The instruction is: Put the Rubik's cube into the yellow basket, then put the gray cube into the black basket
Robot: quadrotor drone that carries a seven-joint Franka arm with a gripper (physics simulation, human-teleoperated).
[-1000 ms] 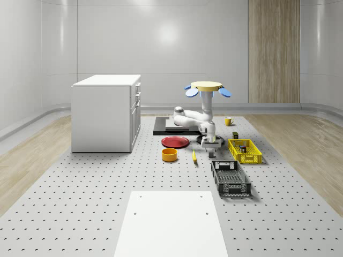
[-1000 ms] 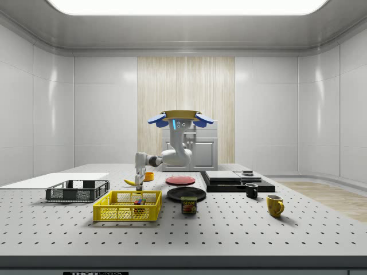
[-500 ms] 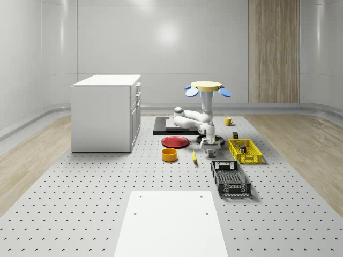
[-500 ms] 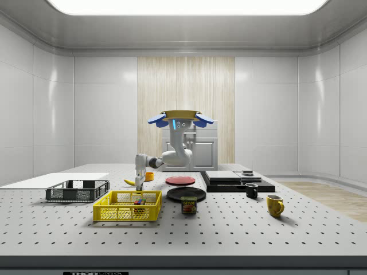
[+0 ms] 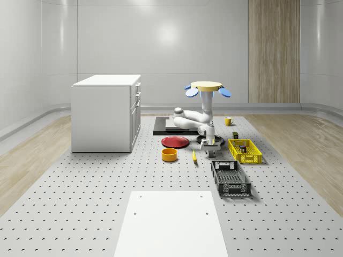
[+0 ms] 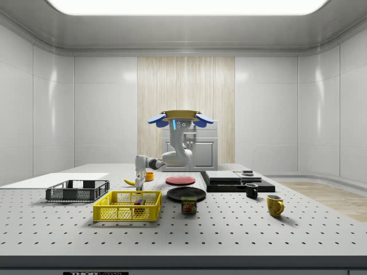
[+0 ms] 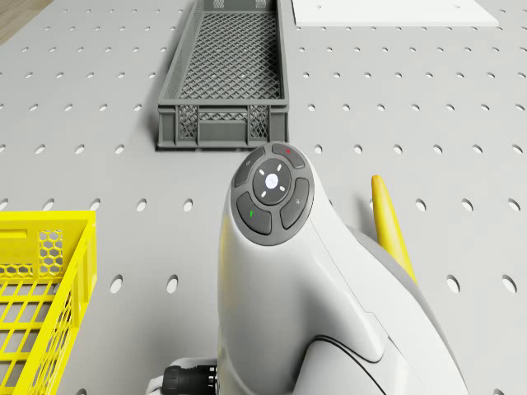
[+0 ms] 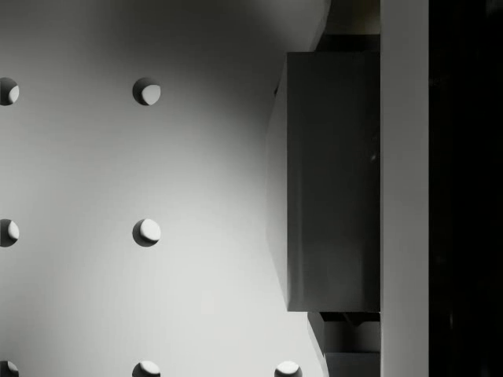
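Two steps make up the task, and the first is judged done: the Rubik's cube [image 6: 137,201] is seen lying inside the yellow basket [image 6: 123,213]. The second step is in hand. In the wrist view the gray cube [image 8: 334,181] is seen close up, pressed against the tool's pale inner face and well clear of the counter [image 5: 80,187], on which its shadow is cast; from this the tool [image 5: 210,143] is taken to be closed on the gray cube and holding it off the surface, though the far side of the grip is hidden in darkness. The drone [image 5: 207,85] is seen hovering above the counter, near the yellow basket. The arm [image 7: 272,271] is hung beneath it, bent out at the elbow and turned down at the wrist, so that the tool is pointed straight at the counter, between the banana [image 7: 387,218] and the yellow basket. The black basket [image 5: 234,188] is empty and lies a little nearer the whole-scene camera than the tool. For the next move, the gray cube would need to be carried over the near rim of the black basket, kept high enough to clear the wall, lowered inside, and only then released.
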